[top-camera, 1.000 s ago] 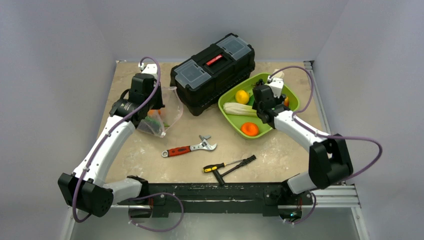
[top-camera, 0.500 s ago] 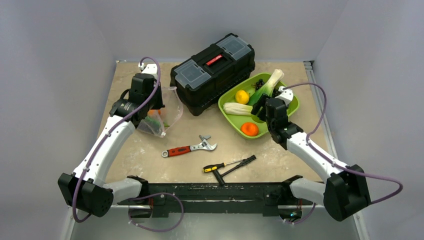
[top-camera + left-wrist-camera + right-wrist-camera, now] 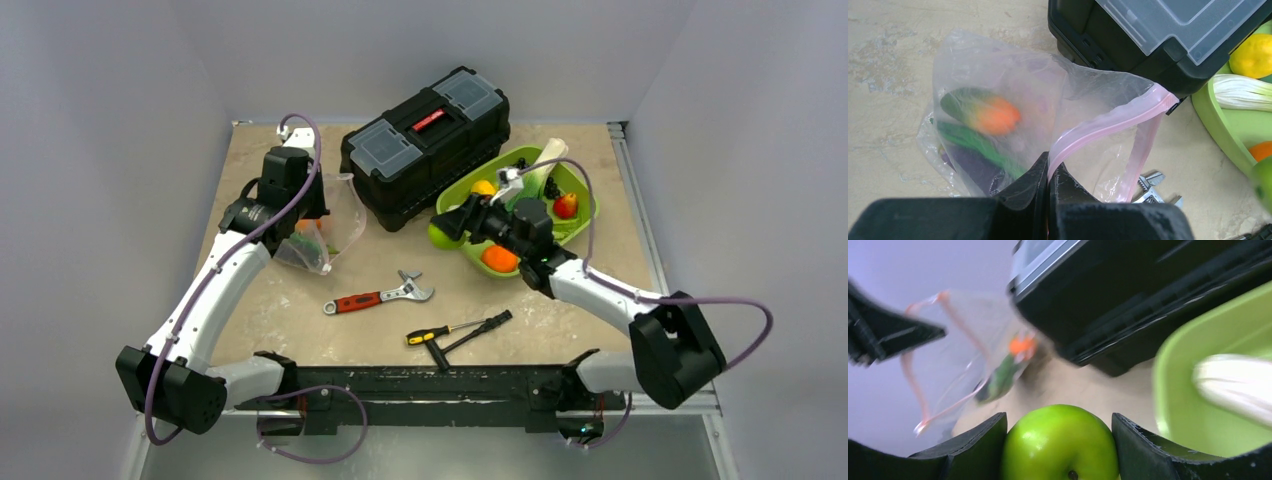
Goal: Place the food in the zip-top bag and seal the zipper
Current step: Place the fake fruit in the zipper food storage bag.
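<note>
Where its two black fingers (image 3: 973, 442) press against either side of the green apple (image 3: 1058, 450), the right gripper (image 3: 1058, 432) holds the fruit at the lower middle of its wrist view. In the overhead view the apple sits at the left corner of the lime-green tray (image 3: 1220, 132), below the black toolbox (image 3: 425, 140). The left gripper (image 3: 1048, 182) pinches the pink zipper (image 3: 1118, 117) at bottom centre of its view, with the zip-top bag (image 3: 1013, 80) gaping at its mouth. Inside lie an orange fruit (image 3: 995, 116), a green pod (image 3: 979, 143) and a dark purple piece (image 3: 973, 168).
</note>
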Robot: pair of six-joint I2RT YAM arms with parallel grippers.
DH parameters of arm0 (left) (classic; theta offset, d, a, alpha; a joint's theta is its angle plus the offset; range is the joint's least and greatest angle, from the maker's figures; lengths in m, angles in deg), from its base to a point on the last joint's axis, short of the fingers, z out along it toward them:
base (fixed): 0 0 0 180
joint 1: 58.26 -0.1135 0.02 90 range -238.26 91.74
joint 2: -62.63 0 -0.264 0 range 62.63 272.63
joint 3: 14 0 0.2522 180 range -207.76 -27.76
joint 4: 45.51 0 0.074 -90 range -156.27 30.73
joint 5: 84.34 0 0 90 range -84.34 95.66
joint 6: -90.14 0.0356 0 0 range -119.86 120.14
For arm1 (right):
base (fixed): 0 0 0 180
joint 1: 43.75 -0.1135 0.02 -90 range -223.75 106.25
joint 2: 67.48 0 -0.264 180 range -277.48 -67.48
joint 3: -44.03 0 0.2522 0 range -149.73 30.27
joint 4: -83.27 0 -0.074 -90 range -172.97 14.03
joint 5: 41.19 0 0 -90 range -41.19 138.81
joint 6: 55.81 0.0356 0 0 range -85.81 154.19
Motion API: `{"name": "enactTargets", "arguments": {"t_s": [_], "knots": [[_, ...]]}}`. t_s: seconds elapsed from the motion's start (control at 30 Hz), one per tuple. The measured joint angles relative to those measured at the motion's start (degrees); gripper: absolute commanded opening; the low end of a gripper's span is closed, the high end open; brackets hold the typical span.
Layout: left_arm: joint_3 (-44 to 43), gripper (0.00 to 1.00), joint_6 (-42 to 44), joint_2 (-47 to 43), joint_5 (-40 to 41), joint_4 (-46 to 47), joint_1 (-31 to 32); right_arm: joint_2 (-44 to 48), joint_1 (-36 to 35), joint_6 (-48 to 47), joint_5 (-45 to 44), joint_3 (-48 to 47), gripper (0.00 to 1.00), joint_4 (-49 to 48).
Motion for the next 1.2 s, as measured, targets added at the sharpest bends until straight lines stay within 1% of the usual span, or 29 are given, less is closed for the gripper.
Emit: {"name": "enactTargets", "arguments": {"t_s": [0.17, 0.3, 0.43, 0.53, 0.63, 0.77, 0.9, 1.03, 1.2], "knots": [[0.00, 0.00, 0.00, -0.02, -0.04, 0.00, 0.00, -4.74, -11.19, -0.48, 1.07, -4.66, 0.00, -1.14], [0.00, 0.00, 0.00, 0.00, -0.04, 0.00, 0.00, -9.70, -20.28, -1.97, -1.73, -12.07, 0.00, -2.43], [0.00, 0.00, 0.00, -0.02, -0.04, 0.00, 0.00, -14.29, -25.70, -1.99, -5.64, -16.83, 0.00, -5.01], [0.00, 0.00, 0.00, -0.02, -0.04, 0.00, 0.00, -17.81, -28.65, -0.98, -11.23, -19.76, 0.00, -6.29], [0.00, 0.00, 0.00, -0.20, -0.04, 0.00, 0.00, -20.28, -30.49, 2.10, -18.23, -21.16, 0.00, -7.32], [0.00, 0.00, 0.00, -0.90, -0.04, -0.02, 0.00, -23.26, -30.69, 7.67, -25.86, -23.21, 0.00, -8.11], [0.00, 0.00, 0.00, -1.73, -0.04, 0.00, 0.00, -27.34, -30.58, 11.02, -28.61, -28.13, 0.00, -7.52], [0.00, 0.00, 0.00, -2.38, -0.04, 0.00, 0.00, -30.14, -30.69, 13.07, -29.22, -31.93, 0.00, -6.14], [0.00, 0.00, 0.02, -3.30, 0.00, 0.00, 0.00, -33.48, -30.77, 14.23, -30.97, -36.17, 0.00, -2.38]]}}
